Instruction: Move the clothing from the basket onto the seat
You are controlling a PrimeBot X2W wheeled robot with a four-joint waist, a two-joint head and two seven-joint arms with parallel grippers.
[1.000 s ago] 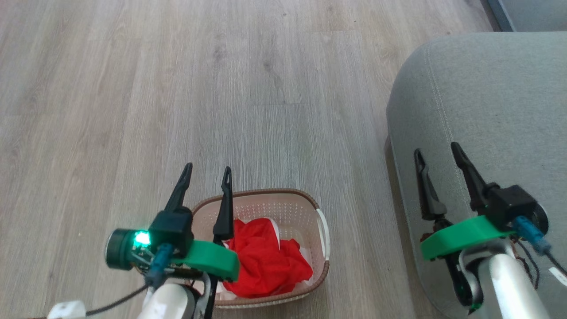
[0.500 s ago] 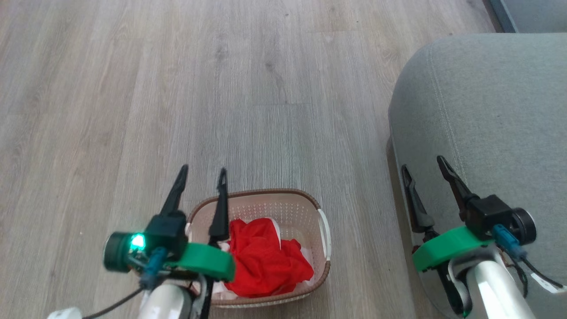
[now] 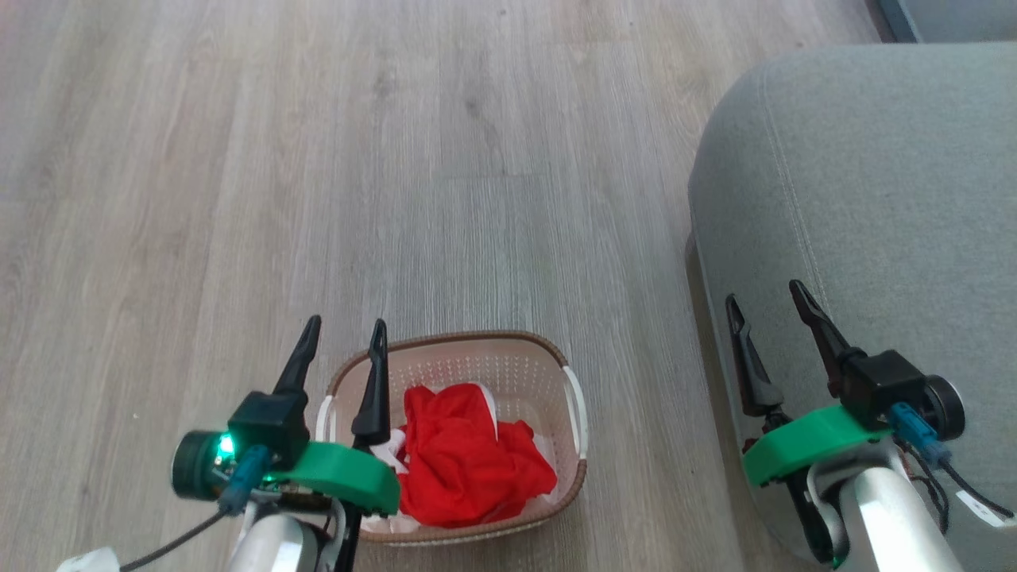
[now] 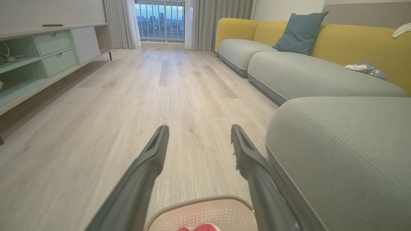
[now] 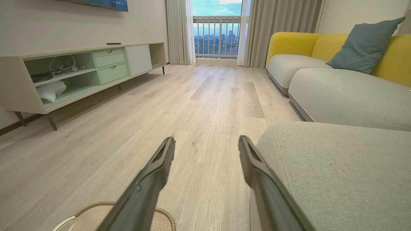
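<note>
Clothing: red heap (image 3: 469,457), white showing beneath, in the basket (image 3: 493,367), lower centre of head view.
Seat: grey cushion (image 3: 874,199), right of frame.
Left gripper: (image 3: 346,321) jaws spread, empty, above the basket's left side. Your nearer arm.
Bearing: heap lies right of and below those jaws.
Right gripper: (image 3: 762,291) jaws apart, empty, at the seat's edge.
Hidden: basket's lower-left corner behind the left wrist; you can't count garments.

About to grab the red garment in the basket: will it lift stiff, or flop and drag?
Probably floppy: the red garment lies crumpled in soft folds, so it should drape from a pinch. Likely light, being thin cloth, though a trailing edge could snag the basket rim. White fabric beneath might come along.
</note>
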